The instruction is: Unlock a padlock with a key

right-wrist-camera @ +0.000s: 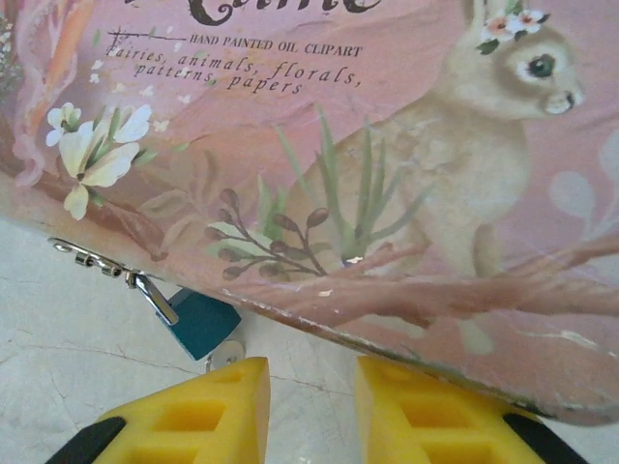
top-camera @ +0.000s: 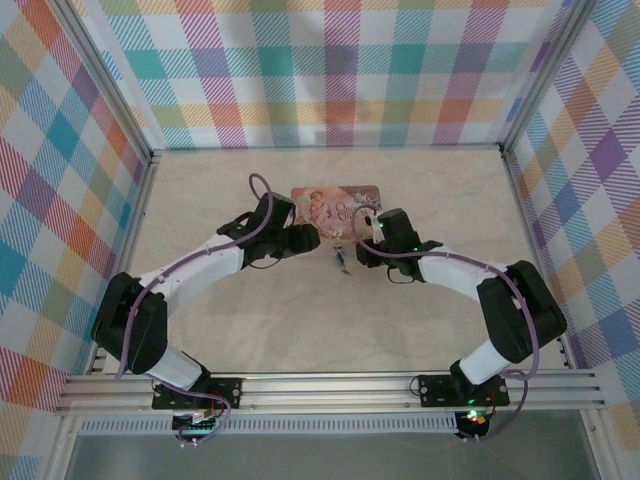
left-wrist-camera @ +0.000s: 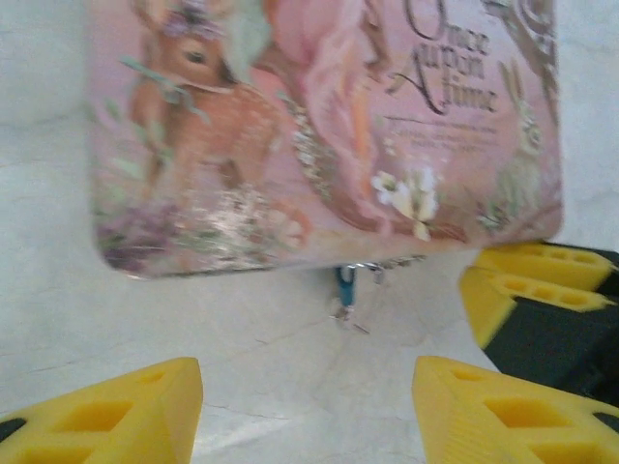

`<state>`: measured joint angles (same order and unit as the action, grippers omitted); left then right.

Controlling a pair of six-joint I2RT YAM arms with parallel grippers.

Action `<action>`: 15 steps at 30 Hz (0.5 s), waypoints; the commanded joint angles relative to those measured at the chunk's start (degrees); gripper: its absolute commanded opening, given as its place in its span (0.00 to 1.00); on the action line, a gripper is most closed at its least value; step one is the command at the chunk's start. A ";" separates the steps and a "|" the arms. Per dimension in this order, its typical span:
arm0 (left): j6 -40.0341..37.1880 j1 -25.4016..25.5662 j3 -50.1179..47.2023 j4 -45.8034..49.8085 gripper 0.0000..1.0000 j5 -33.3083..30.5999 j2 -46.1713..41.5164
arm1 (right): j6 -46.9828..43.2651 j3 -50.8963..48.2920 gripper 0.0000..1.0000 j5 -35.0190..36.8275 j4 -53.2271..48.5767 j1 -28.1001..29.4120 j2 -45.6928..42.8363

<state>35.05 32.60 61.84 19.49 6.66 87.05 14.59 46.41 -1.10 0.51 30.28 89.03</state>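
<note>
The tiny blue padlock (right-wrist-camera: 203,322) hangs by its thin metal shackle (right-wrist-camera: 155,298) from the latch of the pink tin and rests on the table. It is a small speck (top-camera: 342,259) in the top view and lies below the tin's edge (left-wrist-camera: 345,286) in the left wrist view. The pale key (right-wrist-camera: 224,355) sits at the padlock's lower end, and its small metal tip (left-wrist-camera: 340,311) lies on the table. My right gripper (right-wrist-camera: 311,396) is open a little, just right of the key, holding nothing. My left gripper (left-wrist-camera: 308,406) is wide open, short of the padlock.
The flower-patterned pink tin box (top-camera: 335,205) lies flat behind the padlock, between both wrists. Its near edge (right-wrist-camera: 406,319) runs just above my right fingers. My right gripper's yellow fingers (left-wrist-camera: 537,280) show at the right of the left wrist view. Checked walls (top-camera: 330,70) enclose the table.
</note>
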 commanded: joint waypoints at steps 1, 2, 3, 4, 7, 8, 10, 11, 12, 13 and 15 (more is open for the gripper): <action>-0.99 -1.25 1.41 2.14 0.60 -3.68 -0.08 | 0.43 -0.09 0.30 -0.75 0.27 1.23 -2.01; -0.86 -1.60 1.76 2.05 0.60 -3.80 0.33 | 0.28 -0.82 0.30 -0.53 0.23 1.65 -2.87; -0.95 -1.96 2.15 1.96 0.61 -4.02 0.93 | 0.18 -1.61 0.30 -0.56 0.21 2.00 -3.69; -0.95 -2.27 2.60 2.18 0.61 -4.42 1.50 | 0.07 -2.26 0.30 -0.57 0.28 2.35 -4.28; -0.71 -3.62 4.24 2.25 0.61 -5.21 3.55 | -0.50 -4.15 0.31 -0.31 0.54 3.43 -5.51; -0.66 -4.13 4.83 1.95 0.61 -5.12 4.17 | -0.63 -4.75 0.31 -0.09 0.72 3.75 -5.75; -0.97 -4.95 6.41 1.63 0.60 -5.31 5.44 | -0.77 -5.78 0.33 0.03 1.37 4.16 -5.89; -1.41 -5.34 7.43 1.38 0.60 -5.38 6.26 | -0.86 -5.96 0.35 0.29 1.22 4.41 -5.81; -1.75 -5.72 8.56 1.45 0.60 -5.66 7.20 | -1.12 -6.15 0.36 0.31 1.47 4.67 -5.59; -2.01 -6.08 9.52 1.35 0.60 -5.54 8.06 | -1.23 -6.16 0.37 0.46 1.75 4.90 -5.32; -2.26 -6.82 11.86 1.51 0.60 -5.25 10.27 | -1.47 -6.18 0.37 0.66 2.49 5.43 -4.16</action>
<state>34.57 26.85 70.11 20.84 2.22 95.20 14.15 40.73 -1.04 0.84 35.00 84.20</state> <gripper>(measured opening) 0.604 0.367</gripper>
